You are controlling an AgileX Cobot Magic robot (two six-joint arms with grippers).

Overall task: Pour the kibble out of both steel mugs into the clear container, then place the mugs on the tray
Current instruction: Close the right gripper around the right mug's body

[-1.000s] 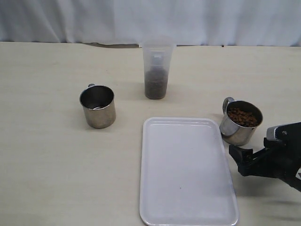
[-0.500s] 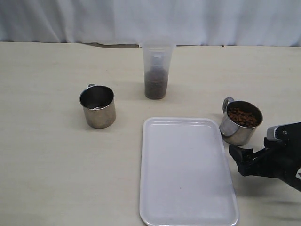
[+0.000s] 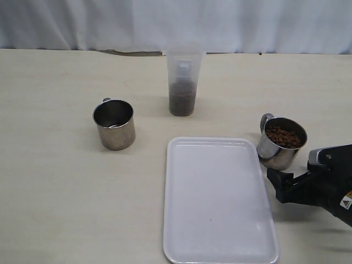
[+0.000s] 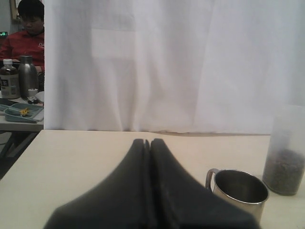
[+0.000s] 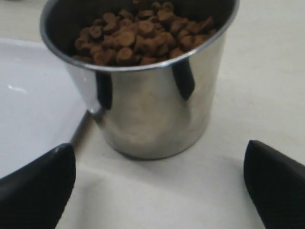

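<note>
Right fingers (image 5: 38, 191) gape just near of the full steel mug (image 5: 147, 109); drive in level, straddle it centrally, close firmly. Left fingers (image 4: 143, 191) sit pressed together, empty.

No readable text — none anywhere

Had four things sitting on one pale table (image 3: 55, 192).
Held an empty steel mug (image 3: 114, 125) on the left, well apart from the rest; a tall clear container (image 3: 183, 82) far back in the middle; a flat white tray (image 3: 220, 209) at the front; and a full steel mug (image 3: 280, 144) standing just beside the tray's right rim, by its far corner.
</note>
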